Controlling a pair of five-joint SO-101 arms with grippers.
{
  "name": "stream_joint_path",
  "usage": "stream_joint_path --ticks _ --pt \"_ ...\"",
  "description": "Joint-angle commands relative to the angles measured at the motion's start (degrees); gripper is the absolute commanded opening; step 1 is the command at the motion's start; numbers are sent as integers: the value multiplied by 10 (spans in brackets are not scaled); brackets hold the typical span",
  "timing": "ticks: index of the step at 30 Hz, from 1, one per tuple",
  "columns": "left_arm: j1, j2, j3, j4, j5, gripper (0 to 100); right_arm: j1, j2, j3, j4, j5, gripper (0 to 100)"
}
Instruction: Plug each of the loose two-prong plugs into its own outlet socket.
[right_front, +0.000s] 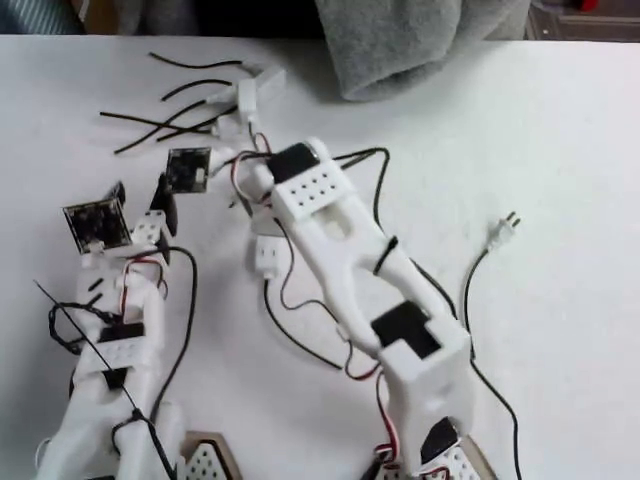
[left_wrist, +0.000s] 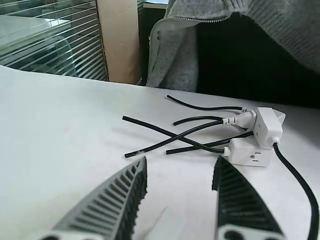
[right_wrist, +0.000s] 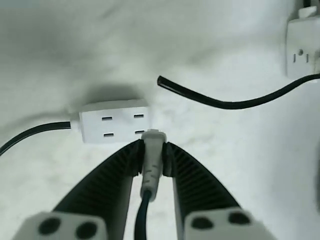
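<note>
My right gripper (right_wrist: 152, 152) is shut on a white two-prong plug (right_wrist: 152, 145), whose prongs point at a white outlet block (right_wrist: 112, 125) just ahead of it. The plug's tip touches or nearly touches the block's edge. In the high view this gripper (right_front: 233, 135) sits near the outlet blocks (right_front: 248, 95) at the back left. My left gripper (left_wrist: 177, 195) is open and holds nothing. Two white outlet blocks (left_wrist: 260, 137) with plugged cords lie beyond it. Another loose plug (right_front: 507, 228) lies on its black cord at the right of the table.
Several short black cords (right_front: 170, 110) fan out at the back left. A further outlet block (right_front: 268, 255) lies under the right arm. A grey garment (right_front: 400, 40) hangs over the table's far edge. The table's right half has free room around the loose plug.
</note>
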Motion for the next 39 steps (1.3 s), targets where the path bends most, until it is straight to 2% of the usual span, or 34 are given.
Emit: stream_joint_path --ticks 1,14,20,30,39 --pt "6 -9 -4 -5 4 222 -14 40 -92 49 -27 18" --pt "7 -9 -4 -5 4 222 -19 149 -236 123 -41 18" --pt "7 -9 -4 -5 4 222 -16 180 -242 138 -19 18" --pt "7 -9 -4 -5 4 222 -16 149 -242 173 11 18" --pt "7 -9 -4 -5 4 222 -16 167 -242 156 15 18"
